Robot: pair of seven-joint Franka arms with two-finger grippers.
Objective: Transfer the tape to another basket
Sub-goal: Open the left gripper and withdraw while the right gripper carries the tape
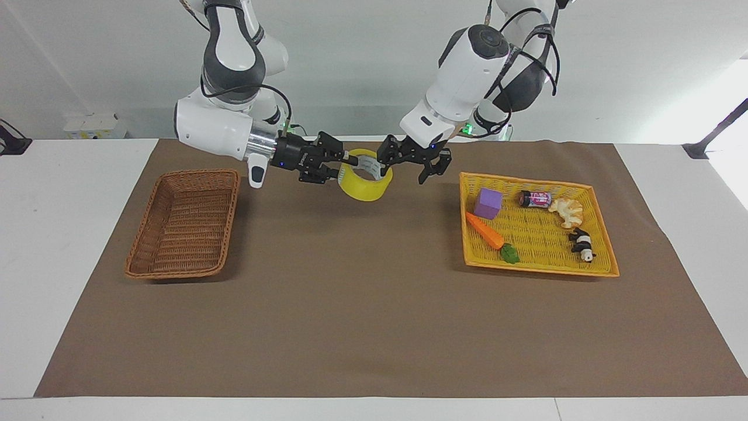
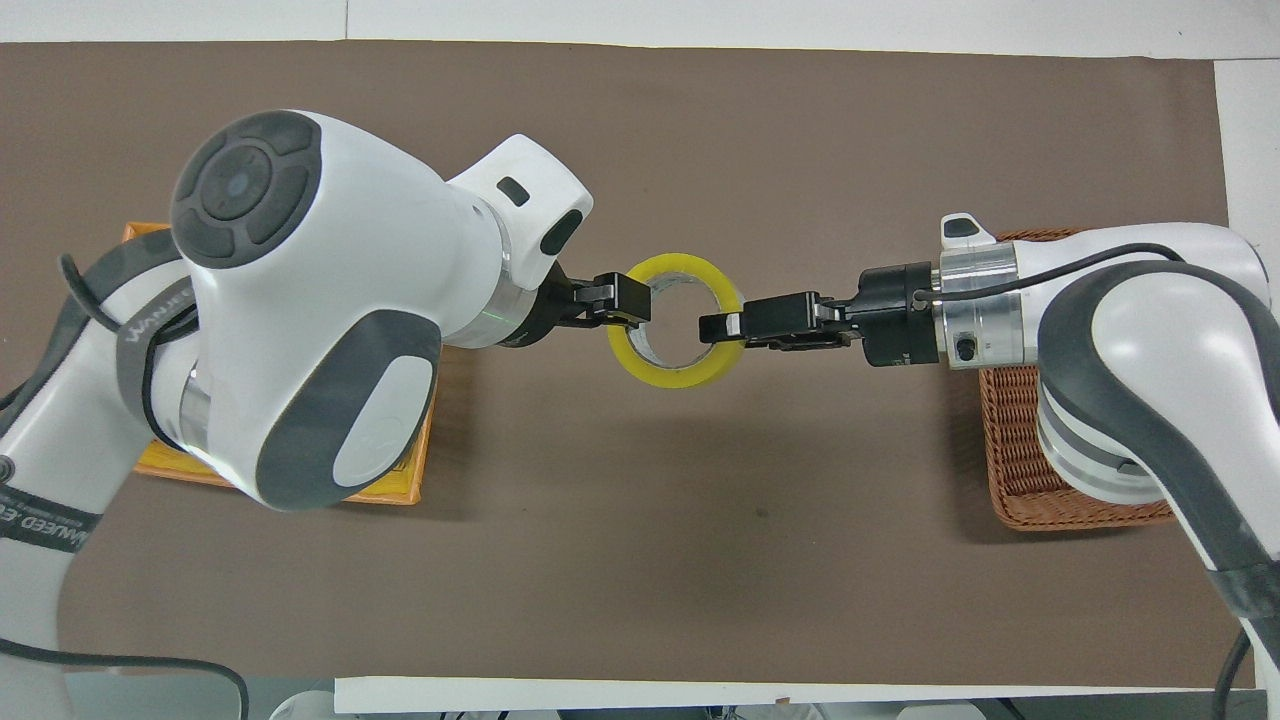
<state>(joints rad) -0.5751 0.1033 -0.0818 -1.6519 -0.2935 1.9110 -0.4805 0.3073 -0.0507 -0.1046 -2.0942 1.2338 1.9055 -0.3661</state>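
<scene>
a white bench [image 1: 76,193] fills most of the room that shows; a large brown mat [image 1: 374,316] covers its middle, leaving bare white margins at both ends and along the edge farthest from the robots; a plain pale grey wall [image 1: 350,64] rises at the robots' end; a small white box [image 1: 93,126] with yellow marks sits by the wall at the right arm's end; a dark slanted strut [image 1: 716,137] crosses the corner at the left arm's end, where strong light washes the surface white
</scene>
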